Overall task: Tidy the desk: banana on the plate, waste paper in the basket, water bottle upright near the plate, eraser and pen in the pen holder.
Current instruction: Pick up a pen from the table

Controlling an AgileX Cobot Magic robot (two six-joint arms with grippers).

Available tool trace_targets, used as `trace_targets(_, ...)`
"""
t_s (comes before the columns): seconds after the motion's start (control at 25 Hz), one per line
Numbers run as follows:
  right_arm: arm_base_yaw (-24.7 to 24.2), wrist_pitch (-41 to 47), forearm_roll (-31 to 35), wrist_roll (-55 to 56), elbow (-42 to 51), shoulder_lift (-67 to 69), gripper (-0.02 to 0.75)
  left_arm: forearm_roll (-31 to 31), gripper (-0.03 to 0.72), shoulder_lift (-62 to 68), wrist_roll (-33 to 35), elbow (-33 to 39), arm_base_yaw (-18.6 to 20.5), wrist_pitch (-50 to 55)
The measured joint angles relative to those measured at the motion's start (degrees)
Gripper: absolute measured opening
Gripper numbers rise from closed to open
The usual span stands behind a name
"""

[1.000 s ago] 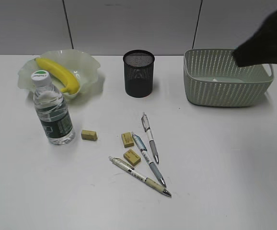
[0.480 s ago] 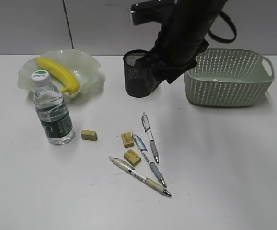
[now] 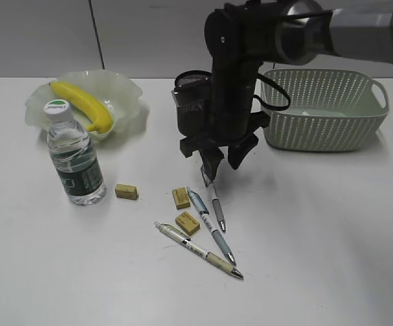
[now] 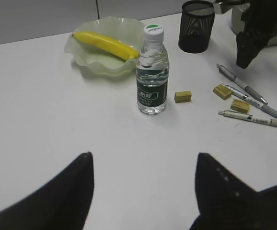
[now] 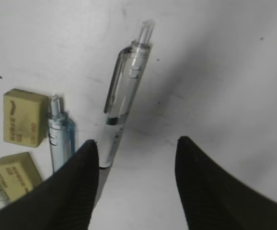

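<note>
Hanging over the clear pen [image 5: 124, 91] with my right gripper [image 3: 221, 165], I have both fingers spread, the left one over its barrel. That pen lies on the desk [image 3: 332, 238] in front of the holder [image 3: 191, 103], beside a blue pen [image 3: 210, 225] and a beige pen [image 3: 198, 250]. Three erasers lie loose: one [image 3: 181, 197] and another [image 3: 188, 223] just beside the pens, and a third [image 3: 126, 191] near the bottle [image 3: 75, 155]. Each eraser has dark print on top, too small to read.

The bottle stands upright just in front of the plate [image 3: 125, 92], with a white-and-green cap and a dark green label; the white writing on both is unreadable. The banana [image 3: 82, 104] lies in the plate. My arm hides most of the holder, so I cannot tell what it contains. The basket [image 3: 322, 125] sits at the far right; I can see something pale through its wall, but not what.

My left gripper [image 4: 143, 191] is also spread wide, hovering well away from everything, with nothing between its fingers.
</note>
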Motion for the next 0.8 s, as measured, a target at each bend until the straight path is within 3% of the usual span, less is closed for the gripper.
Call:
trace_targets(0.52, 0.14, -1.07, 3.59, 0.11, -0.12, 2.74, 0.406, 0.0, 0.493, 0.0, 0.01, 0.0, 0.0, 0.0)
trace_targets(0.8, 2.13, -1.27, -0.31, 3.5, -0.24, 5.55, 0.383, 0.0, 0.493, 0.0, 0.01, 0.0, 0.0, 0.0)
